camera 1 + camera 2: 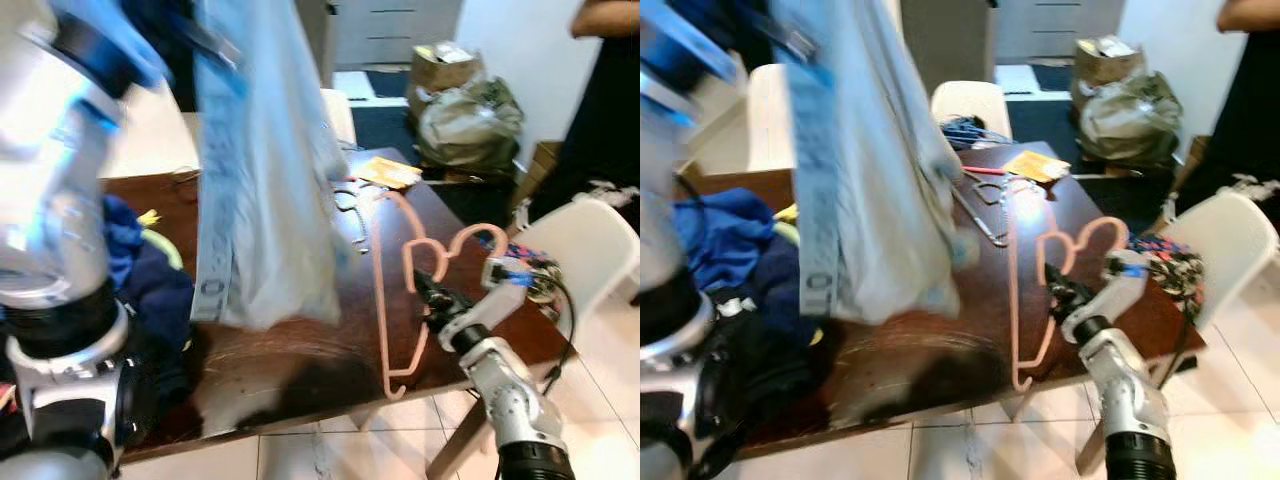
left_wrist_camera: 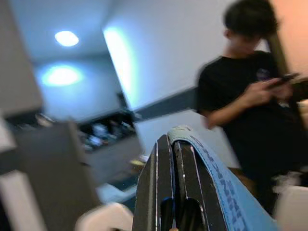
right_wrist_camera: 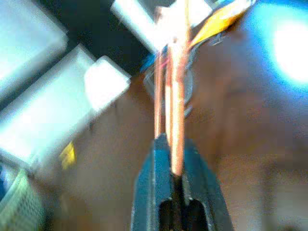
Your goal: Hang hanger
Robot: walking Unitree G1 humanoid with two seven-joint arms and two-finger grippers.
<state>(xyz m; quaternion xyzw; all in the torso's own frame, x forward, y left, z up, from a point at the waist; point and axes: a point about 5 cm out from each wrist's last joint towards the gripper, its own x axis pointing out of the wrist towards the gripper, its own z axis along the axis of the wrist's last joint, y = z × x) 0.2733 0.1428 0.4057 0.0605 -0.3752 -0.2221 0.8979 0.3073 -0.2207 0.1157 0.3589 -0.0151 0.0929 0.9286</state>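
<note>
Bright indoor light, table (image 1: pixel 300 370) glare, heavy motion blur throughout.

left arm (image 1: pixel 55 230): brushed silver casing, broad cylindrical segments, black ribbed collar at the joint, black housing below it. right arm (image 1: pixel 512 400): slimmer silver segments, black ringed band near the elbow end, black collar behind the gripper. right gripper (image 1: pixel 424 284): two long black fingers. thin black cable looping beside the wrist. left gripper (image 2: pixel 174 183): two flat black fingers, pale edge lines.
</note>
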